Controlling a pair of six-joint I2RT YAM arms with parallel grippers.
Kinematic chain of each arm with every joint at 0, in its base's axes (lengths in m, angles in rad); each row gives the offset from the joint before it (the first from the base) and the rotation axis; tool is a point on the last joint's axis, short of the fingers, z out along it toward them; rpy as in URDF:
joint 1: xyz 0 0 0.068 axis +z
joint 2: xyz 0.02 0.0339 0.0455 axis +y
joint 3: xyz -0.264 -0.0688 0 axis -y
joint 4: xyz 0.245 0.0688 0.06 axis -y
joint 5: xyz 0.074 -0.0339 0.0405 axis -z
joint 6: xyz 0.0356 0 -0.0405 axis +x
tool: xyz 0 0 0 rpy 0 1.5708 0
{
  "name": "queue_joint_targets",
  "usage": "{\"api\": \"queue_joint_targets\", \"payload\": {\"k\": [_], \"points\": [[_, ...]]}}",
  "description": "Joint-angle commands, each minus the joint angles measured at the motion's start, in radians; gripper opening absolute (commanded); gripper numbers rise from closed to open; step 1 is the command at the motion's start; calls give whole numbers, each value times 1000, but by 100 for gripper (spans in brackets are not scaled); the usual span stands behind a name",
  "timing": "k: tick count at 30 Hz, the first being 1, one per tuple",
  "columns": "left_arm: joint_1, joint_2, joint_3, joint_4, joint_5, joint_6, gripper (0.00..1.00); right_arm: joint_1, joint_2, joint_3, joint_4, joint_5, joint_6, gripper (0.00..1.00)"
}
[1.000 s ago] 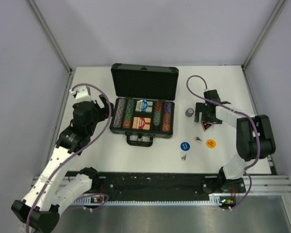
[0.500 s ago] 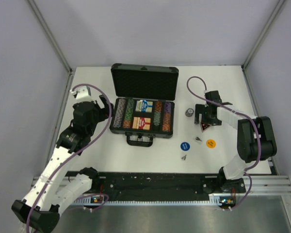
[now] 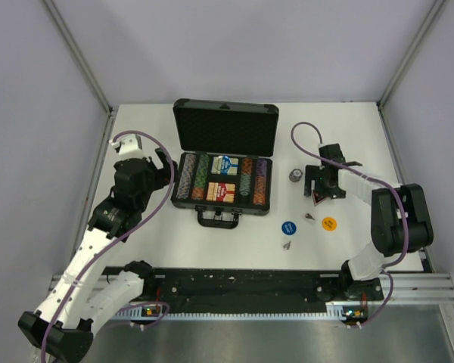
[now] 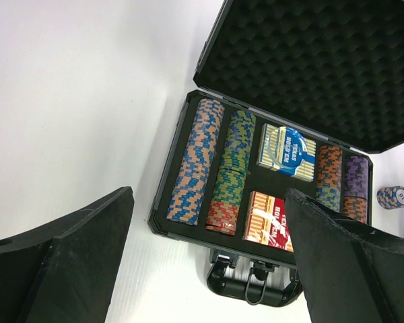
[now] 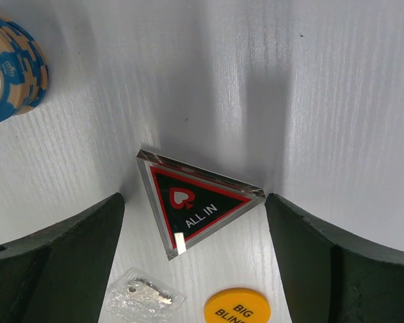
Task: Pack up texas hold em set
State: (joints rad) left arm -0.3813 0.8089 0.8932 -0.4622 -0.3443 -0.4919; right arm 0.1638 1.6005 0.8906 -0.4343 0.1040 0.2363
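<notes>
Case [image 3: 225, 162] sitting open at centre of the top view, long axis running left-right, lid standing toward the top of frame, handle [image 3: 218, 218] pointing toward the bottom. Chip rows [image 4: 200, 161] running lid-to-handle, flanking the blue box [image 4: 287, 151] and red box [image 4: 268, 217].

Left gripper [image 3: 163, 168] hovering just left of the case, jaws spread, gripping nothing.

Right gripper [image 3: 323, 190] hanging over the triangle [image 5: 192, 208] right of the case, jaws spread to either side. Triangle lying flat, long edge running upper left to right in the wrist view, apex pointing toward the bottom. Right finger [image 5: 323, 262] sitting at its right corner; contact unclear.

Top view: triangle mostly hiding under the gripper. Wrist view: chip stack [image 5: 13, 70] being cut by the left edge, orange button [image 5: 239, 306] by the bottom edge.
</notes>
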Motion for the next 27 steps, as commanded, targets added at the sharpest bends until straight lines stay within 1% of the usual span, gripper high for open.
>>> {"api": "queue_joint_targets", "payload": {"k": [1,4,11,13,22,24,27], "points": [[2,-13,-7,53,5,9,99,8,47,2,-40,34,14,87],[4,-20,-8,50,2,6,99,9,62,10,-40,34,-9,88],[2,-33,-10,45,-7,12,99,5,75,15,-30,2,-37,87],[4,-34,-10,46,-7,13,99,-1,72,10,-24,-13,-43,85],[2,-43,-17,40,-2,1,99,-9,32,-2,-32,-53,-35,61],[4,-45,-17,40,-1,0,99,-4,1,-10,-32,-53,-17,59],[2,-47,-10,39,-4,3,99,22,-69,-10,-35,-43,1,59]]}}
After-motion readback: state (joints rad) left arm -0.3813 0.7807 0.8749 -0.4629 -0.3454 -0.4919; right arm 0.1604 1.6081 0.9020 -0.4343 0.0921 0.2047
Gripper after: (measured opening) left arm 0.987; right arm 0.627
